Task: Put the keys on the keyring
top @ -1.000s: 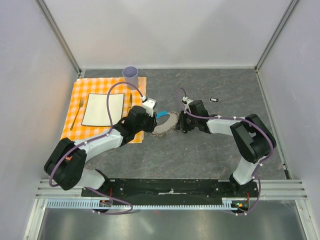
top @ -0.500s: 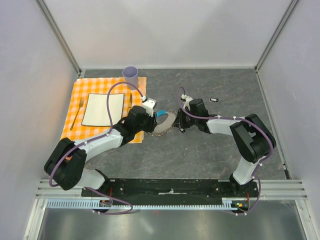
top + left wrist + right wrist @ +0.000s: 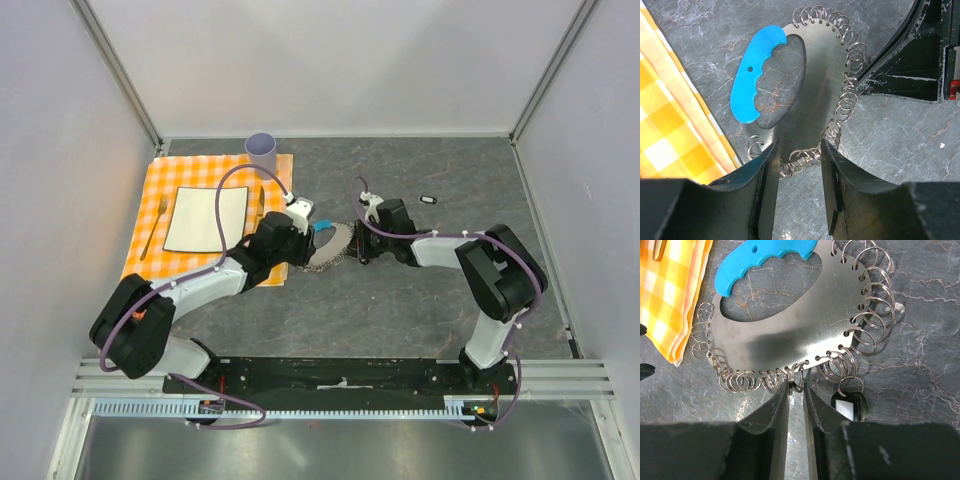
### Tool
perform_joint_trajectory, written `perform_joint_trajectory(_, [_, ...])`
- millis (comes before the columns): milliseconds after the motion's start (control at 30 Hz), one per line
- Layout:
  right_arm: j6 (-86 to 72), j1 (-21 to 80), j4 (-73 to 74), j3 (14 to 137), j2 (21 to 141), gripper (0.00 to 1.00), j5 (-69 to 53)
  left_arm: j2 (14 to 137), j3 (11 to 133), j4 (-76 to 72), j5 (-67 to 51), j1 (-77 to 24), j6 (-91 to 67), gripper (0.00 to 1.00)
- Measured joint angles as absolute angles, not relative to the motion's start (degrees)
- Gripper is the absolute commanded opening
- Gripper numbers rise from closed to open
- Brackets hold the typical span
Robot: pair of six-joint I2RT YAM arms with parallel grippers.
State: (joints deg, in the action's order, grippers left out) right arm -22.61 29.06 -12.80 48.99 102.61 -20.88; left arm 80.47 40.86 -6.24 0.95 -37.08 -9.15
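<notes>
Currently the keyring (image 3: 328, 245), a flat oval brushed-steel plate with a blue plastic grip and small wire rings all round its rim, lies mid-surface between the two arms. Its blue end is just beside the orange-white checked cloth (image 3: 140, 255) at its 9 o'clock.

From its wrist view the left gripper (image 3: 799, 148) sits over the plate's 6 o'clock rim. Jaws apart, flanking a bunch of rings; cannot tell if they pin the plate or only hover.

At the keyring's 3 o'clock, the right gripper (image 3: 795, 388) has its jaws nearly together, seemingly nipped on one split ring (image 3: 792, 382) turned edge-on at the rim.

One black oblong key with a white centre (image 3: 846, 405) lies under the rings at 3 o'clock of those jaws, just beside a finger. Cannot tell if it is threaded. A second key (image 3: 428, 199) lies loose at 1 o'clock of the right gripper, well apart.

Risks, judged:
- The thin wire pops out of the narrow pinch and the ring flips flat.
- If the plate is not pinned, any pull drags the whole keyring.
- The finger edge shoves the near key away.
- Crowded neighbouring rings snag on the pinched one.
</notes>
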Motion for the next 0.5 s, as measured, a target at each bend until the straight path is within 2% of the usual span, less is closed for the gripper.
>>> perform_joint_trajectory(100, [-22.3, 29.1, -12.8, 49.3, 102.8, 0.25, -20.7, 80.9, 40.9, -6.2, 0.9, -37.1, -9.1, 0.45])
perform_joint_trajectory(300, [-21.7, 29.1, -12.7, 49.8, 102.9, 0.09, -20.1, 81.1, 40.9, -6.2, 0.9, -37.1, -9.1, 0.45])
perform_joint_trajectory(500, [-20.1, 29.1, -11.0, 50.3, 102.0, 0.00, -17.9, 81.1, 40.9, -6.2, 0.9, -37.1, -9.1, 0.45])
